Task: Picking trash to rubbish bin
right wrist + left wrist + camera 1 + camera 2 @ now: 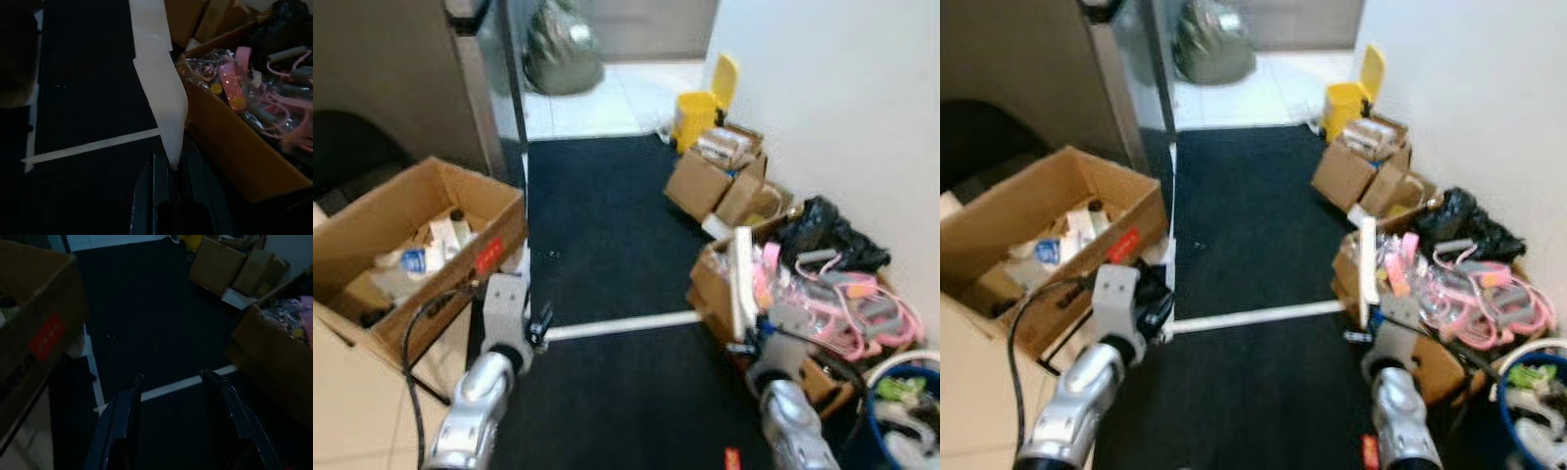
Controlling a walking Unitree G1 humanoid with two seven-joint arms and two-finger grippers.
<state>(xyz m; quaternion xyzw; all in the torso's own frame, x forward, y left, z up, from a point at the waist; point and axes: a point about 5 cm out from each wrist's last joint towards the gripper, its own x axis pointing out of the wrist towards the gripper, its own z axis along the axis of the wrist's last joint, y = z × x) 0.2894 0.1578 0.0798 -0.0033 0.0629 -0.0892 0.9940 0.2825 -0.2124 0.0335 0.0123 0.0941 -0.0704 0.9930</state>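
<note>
We stand on a black carpet [607,235] in a narrow passage, white wall to our right.

Right gripper [173,164]: jaws closed narrow on the lower end of a long white strip of trash [159,73]. The strip stands nearly upright above the fingers; in the head view it rises just beside the open carton of pink cords [847,304]. We cannot tell whether strip and carton touch.

Left gripper [171,382]: jaws wide apart, holding nothing, hovering well above the carpet near a white line [622,325] across the floor.

Likely target: the yellow bin [703,110], lid up, at the far end of the carpet by the wall, well apart from us. A dark rubbish bag [563,44] sits on the tiles beyond. 2 more brown boxes [710,176] line the wall between us and the bin. A big cardboard box [406,245] of mixed items lies to our left.

Risks as we judge them:
- The strip is pinched only at 1 end; its long free length could sway while walking and slip or pivot out of the grip.
- The tall end may catch on the cartons along the right wall, given how tight the path is.
- The bin's opening looks small for so long a piece; it may hang over the rim or tip out.
</note>
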